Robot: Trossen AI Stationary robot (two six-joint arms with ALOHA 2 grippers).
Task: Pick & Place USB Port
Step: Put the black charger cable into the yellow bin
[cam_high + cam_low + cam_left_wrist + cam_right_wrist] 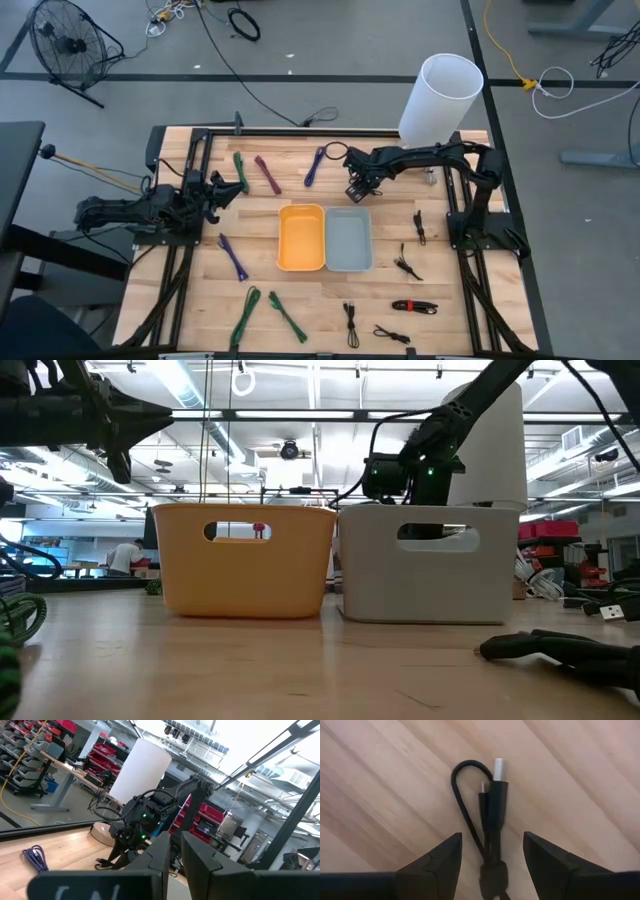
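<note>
A bundled black USB cable with a silver plug lies flat on the wooden table, just beyond the grey bin's far edge. My right gripper hovers over it, pointing down. It is open, with one finger on either side of the bundle and neither touching it. In the high view my right gripper covers most of the cable. My left gripper waits shut near the table's left edge, clear of everything; its fingers point across toward the right arm.
An orange bin and a grey bin stand side by side mid-table. A white cylinder rises at the far right. Several black cables lie to the right; purple, green and maroon cables lie to the left.
</note>
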